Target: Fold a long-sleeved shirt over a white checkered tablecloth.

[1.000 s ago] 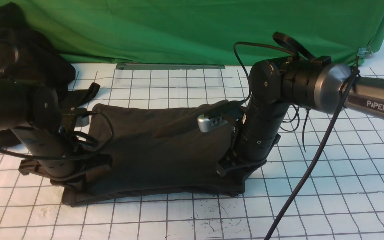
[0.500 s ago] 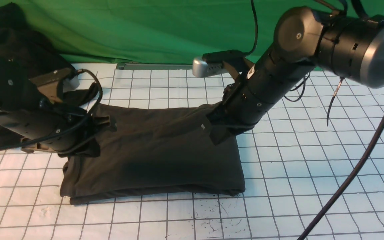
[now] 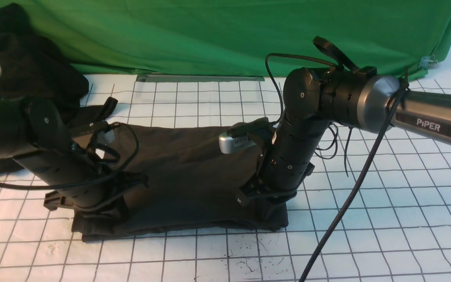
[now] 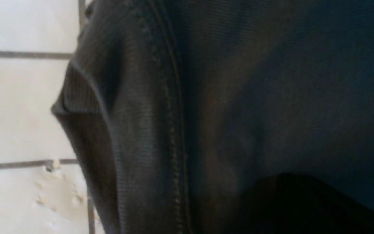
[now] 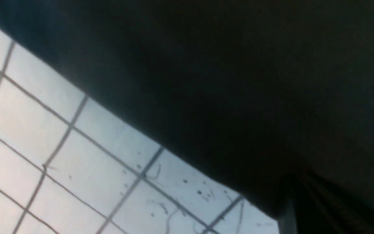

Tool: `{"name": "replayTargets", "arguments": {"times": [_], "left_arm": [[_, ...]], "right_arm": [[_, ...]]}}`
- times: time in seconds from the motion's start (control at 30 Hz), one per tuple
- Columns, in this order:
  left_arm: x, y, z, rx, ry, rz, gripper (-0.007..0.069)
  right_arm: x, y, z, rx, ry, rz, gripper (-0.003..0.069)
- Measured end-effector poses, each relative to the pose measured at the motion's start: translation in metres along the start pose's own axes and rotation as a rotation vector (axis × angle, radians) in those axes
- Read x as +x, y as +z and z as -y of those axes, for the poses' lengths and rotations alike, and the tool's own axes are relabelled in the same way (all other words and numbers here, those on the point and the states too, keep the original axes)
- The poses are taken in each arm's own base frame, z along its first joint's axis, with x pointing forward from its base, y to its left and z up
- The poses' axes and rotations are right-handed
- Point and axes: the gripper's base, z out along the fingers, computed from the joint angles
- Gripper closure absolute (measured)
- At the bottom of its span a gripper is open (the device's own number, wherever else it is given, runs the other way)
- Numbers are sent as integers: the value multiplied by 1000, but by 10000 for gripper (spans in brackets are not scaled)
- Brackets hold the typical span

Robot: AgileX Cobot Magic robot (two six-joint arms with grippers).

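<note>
The long-sleeved shirt, dark brown-black, lies folded into a rough rectangle on the white checkered tablecloth. My left gripper is low at the shirt's near left corner, where the cloth bunches around it. My right gripper is low at the near right corner, with fabric gathered under it. Both are shut on shirt fabric; the jaws themselves are hidden by cloth. The left wrist view shows a stitched hem of the shirt beside the tablecloth. In the right wrist view the shirt edges the speckled tablecloth.
A blacker lumpy heap of cloth sits at the far left, with a dark strap beside it. Green fabric hangs along the back above a grey strip. The right arm's cable trails toward the front edge.
A second ago both arms were low at the shirt's near corners. Half a second ago they were raised over it. Both are low at the near corners again.
</note>
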Motion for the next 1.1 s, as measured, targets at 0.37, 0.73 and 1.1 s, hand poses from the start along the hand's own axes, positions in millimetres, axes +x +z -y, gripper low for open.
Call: {"name": "replayTargets", "arguments": {"times": [0.37, 0.73, 1.1], "left_arm": [[35, -125, 12, 45, 130, 264, 626], [174, -266, -2, 208, 236, 848, 626], [219, -250, -21, 283, 162, 1041, 626]], "right_arm": [[41, -165, -38, 78, -107, 403, 652], [250, -343, -79, 151, -275, 1460, 652], [367, -247, -44, 351, -390, 1963, 652]]}}
